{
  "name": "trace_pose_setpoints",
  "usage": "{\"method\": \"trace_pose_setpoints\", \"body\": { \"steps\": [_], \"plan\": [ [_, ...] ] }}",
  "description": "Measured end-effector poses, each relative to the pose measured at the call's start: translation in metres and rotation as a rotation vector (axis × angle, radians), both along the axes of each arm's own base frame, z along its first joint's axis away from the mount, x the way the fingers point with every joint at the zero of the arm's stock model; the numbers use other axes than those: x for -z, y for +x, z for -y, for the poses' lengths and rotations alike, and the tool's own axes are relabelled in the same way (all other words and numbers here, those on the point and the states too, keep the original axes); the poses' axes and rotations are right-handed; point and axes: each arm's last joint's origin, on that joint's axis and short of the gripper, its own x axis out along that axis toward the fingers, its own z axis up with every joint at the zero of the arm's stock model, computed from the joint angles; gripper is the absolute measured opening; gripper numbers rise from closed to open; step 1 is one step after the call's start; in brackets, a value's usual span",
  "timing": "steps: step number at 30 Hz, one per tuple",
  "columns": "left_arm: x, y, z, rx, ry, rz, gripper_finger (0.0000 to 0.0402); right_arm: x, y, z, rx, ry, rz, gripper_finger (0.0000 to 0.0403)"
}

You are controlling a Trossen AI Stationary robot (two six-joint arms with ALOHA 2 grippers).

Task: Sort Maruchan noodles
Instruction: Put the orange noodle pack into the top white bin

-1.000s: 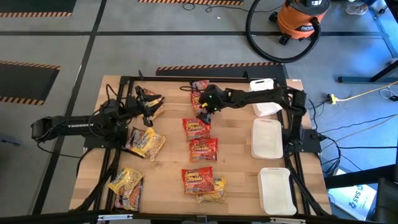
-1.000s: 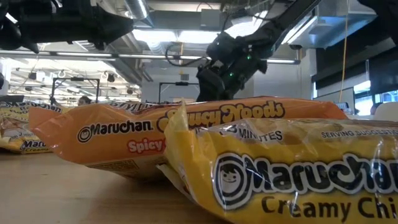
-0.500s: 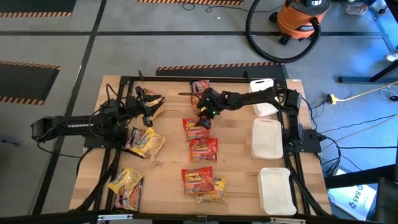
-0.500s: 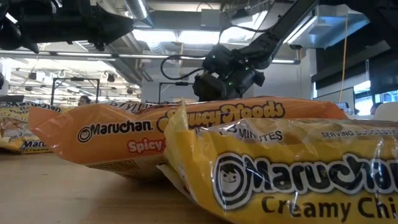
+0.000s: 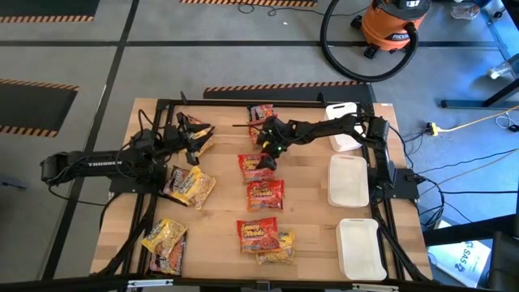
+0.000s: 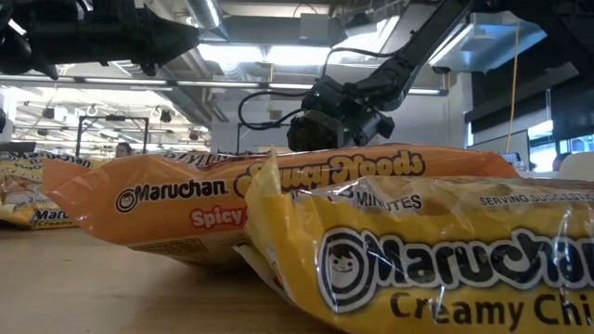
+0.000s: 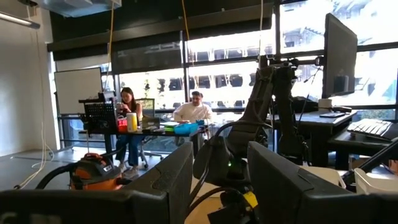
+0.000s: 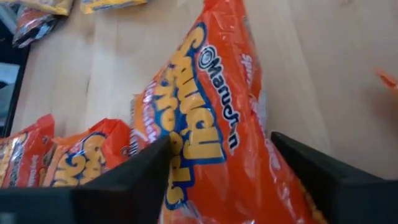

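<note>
Maruchan noodle packets lie flat across the wooden table. Four red ones point(image 5: 255, 166), point(image 5: 265, 195), point(image 5: 258, 234) form a middle column. A yellow one point(image 5: 276, 250) lies near the front. More packets point(image 5: 189, 185), point(image 5: 165, 237) lie at the left. My right gripper point(image 5: 264, 152) slants down over the second-farthest red packet point(image 8: 205, 143), one finger on either side of it, jaws apart. My left gripper point(image 7: 221, 180) hovers open and empty above the left side point(image 5: 197, 139), pointing level toward the right arm. My right gripper comes down slanting from the table's far right and straddles the red packet's far end point(image 8: 242, 155), one finger point(image 8: 140, 171) by each long edge. Whether the fingers touch the wrapper I cannot tell. The packet lies flat on the table.
Three white foam trays point(image 5: 349, 180), point(image 5: 361, 247), point(image 5: 345, 126) stand along the right side. A dark-and-yellow packet point(image 5: 199, 130) lies just beyond my left gripper. In the low view a red packet point(image 6: 232, 199) and a yellow one point(image 6: 427, 260) fill the front.
My right gripper has sunk toward the second-farthest red packet and tipped its fingers more steeply downward, shifting slightly toward the table's front. The packets lie where they were.
</note>
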Motion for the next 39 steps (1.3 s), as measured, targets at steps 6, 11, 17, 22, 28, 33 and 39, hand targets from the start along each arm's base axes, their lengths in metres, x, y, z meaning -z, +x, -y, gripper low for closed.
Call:
{"method": "trace_pose_setpoints", "body": {
  "steps": [6, 11, 17, 22, 28, 33, 39],
  "plan": [
    [0.0, 0.0, 0.0, 0.0, 0.0, 0.0, 0.0147, 0.0, 0.001, -0.003, -0.041, 0.002, 0.019, 0.0152],
    [0.0, 0.0, 0.0, -0.001, 0.002, 0.006, 0.0147, -0.002, 0.001, -0.003, -0.053, 0.002, 0.034, 0.0097],
    [-0.001, 0.0, 0.0, -0.001, 0.004, 0.012, 0.0147, -0.008, 0.0, -0.004, -0.052, -0.025, 0.043, 0.0079],
    [-0.001, 0.0, 0.0, -0.001, 0.004, 0.012, 0.0147, -0.027, -0.004, -0.003, -0.031, -0.105, 0.061, 0.0078],
    [-0.001, 0.0, 0.0, -0.001, 0.004, 0.011, 0.0147, -0.059, -0.013, -0.005, -0.025, -0.188, 0.096, 0.0075],
    [-0.001, 0.0, 0.0, -0.001, 0.004, 0.011, 0.0147, -0.087, -0.03, -0.009, -0.017, -0.259, 0.075, 0.0075],
    [-0.001, 0.0, 0.0, -0.001, 0.004, 0.01, 0.0147, -0.131, -0.061, -0.017, 0.009, -0.372, 0.046, 0.0075]
  ]
}}
